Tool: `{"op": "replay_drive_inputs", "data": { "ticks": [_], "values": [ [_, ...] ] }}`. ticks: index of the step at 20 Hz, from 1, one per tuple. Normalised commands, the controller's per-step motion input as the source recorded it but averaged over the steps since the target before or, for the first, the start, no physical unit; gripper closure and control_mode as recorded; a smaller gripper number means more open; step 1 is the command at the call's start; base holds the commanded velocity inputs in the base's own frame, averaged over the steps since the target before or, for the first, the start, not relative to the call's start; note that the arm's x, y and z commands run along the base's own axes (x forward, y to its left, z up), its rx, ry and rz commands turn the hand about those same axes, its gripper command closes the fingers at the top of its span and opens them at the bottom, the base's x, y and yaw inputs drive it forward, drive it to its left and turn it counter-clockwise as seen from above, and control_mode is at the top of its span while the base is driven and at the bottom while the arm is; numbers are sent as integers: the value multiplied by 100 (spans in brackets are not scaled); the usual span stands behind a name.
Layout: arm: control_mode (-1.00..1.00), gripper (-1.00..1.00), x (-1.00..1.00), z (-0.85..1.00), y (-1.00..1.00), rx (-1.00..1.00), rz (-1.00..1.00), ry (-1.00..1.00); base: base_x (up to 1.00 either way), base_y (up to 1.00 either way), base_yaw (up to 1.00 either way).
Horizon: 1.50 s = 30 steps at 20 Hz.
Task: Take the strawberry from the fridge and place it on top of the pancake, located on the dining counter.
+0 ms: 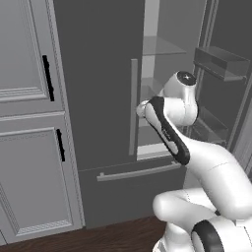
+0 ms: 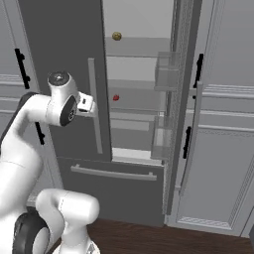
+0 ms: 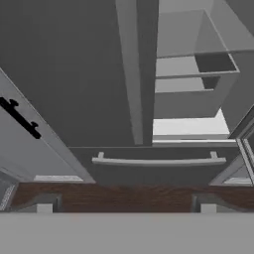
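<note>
We see the fridge (image 2: 64,59) with its right door (image 2: 173,114) swung open and its left door shut. Inside, the strawberry (image 2: 115,97) sits on a middle shelf, and a round item (image 2: 116,35) rests on the shelf above it. The lower drawer (image 2: 114,183) lies beneath both doors. Cabinets (image 1: 29,128) stand left of the fridge, more cabinets (image 2: 223,149) to its right. The arm (image 1: 172,128) stands before the shut left door.
</note>
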Motion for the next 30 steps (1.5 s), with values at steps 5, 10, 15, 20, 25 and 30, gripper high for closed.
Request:
{"op": "replay_drive_inputs", "data": {
  "ticks": [5,10,15,20,25,30],
  "values": [
    [-100,-100,74,79,61,-27,-22,-6,0,0,0],
    [-100,-100,62,5,-27,7,-30,-11,0,0,0],
    [-100,-100,48,0,-34,34,4,-2,0,0,0],
    [-100,-100,74,-4,-2,17,12,0,0,0,0],
    [-100,-100,78,-4,3,-2,22,1,0,0,0],
    [-100,-100,23,0,2,-19,6,5,0,0,0]
  ]
}}
